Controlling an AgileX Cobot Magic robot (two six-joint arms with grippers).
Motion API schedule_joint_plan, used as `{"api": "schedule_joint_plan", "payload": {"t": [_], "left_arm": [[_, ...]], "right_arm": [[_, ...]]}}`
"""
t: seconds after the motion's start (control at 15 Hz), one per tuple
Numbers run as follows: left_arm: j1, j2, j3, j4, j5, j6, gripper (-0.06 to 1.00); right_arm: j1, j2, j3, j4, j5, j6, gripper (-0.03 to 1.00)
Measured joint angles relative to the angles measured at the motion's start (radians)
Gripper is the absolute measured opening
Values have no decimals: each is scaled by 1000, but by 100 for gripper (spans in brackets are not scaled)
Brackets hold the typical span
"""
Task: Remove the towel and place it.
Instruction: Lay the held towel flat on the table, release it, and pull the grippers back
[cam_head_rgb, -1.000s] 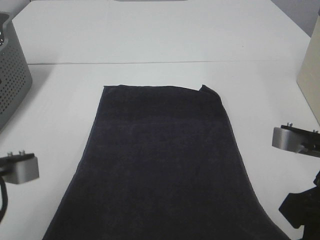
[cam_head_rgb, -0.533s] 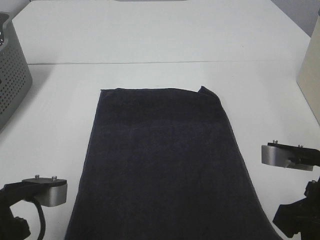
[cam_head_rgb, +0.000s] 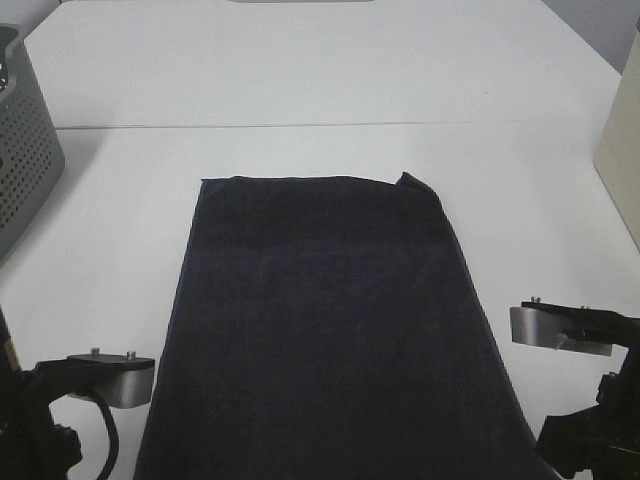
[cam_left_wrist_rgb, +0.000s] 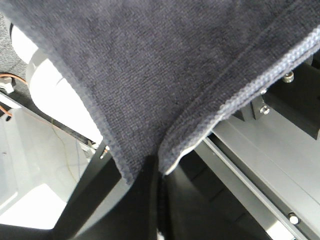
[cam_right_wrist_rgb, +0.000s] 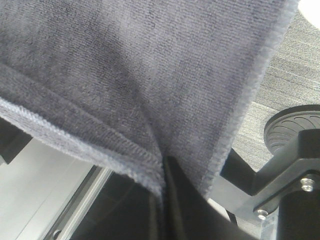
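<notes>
**Both arms draw in and towel creeps toward the near edge**

At the far left, the grey perforated basket (cam_head_rgb: 22, 140) has not moved. Next to it, the left arm (cam_head_rgb: 105, 380) has swung inward from the picture's left border over the last second. It has also dropped toward the near edge, and now sits just beside the towel's left hem. The left wrist view shows the left pincer (cam_left_wrist_rgb: 154, 172) pressed together on a hemmed corner of the towel (cam_head_rgb: 320, 320), with frame rails rather than the desk beneath it.

The towel lies flat down the middle of the white desk (cam_head_rgb: 300, 80), and its near end runs out of view at the bottom. Its far-left corner has slipped a little nearer and outward. The small flipped-up corner (cam_head_rgb: 414, 180) at far right looks unchanged.

On the right, the right arm (cam_head_rgb: 555, 330) has likewise come nearer and inward. The right pincer (cam_right_wrist_rgb: 162, 172) is clamped on the other hemmed corner, with grey floor behind it.

With both corners gripped, the pull toward the near edge looks to be at its end. Most of the cloth is still on the desk, and the placing is nearly done.
</notes>
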Motion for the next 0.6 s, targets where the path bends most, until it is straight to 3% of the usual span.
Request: {"api": "schedule_joint_plan", "payload": {"t": [0.27, 0.47, 0.6], "left_arm": [[-46, 64, -60, 25, 10, 35, 0], [-128, 115, -113, 24, -16, 35, 1], [-173, 116, -154, 22, -47, 35, 12]], "right_arm": [[-6, 0, 0, -3, 1, -17, 8], [-7, 0, 0, 16, 2, -37, 18], [-7, 0, 0, 33, 1, -43, 32]]}}
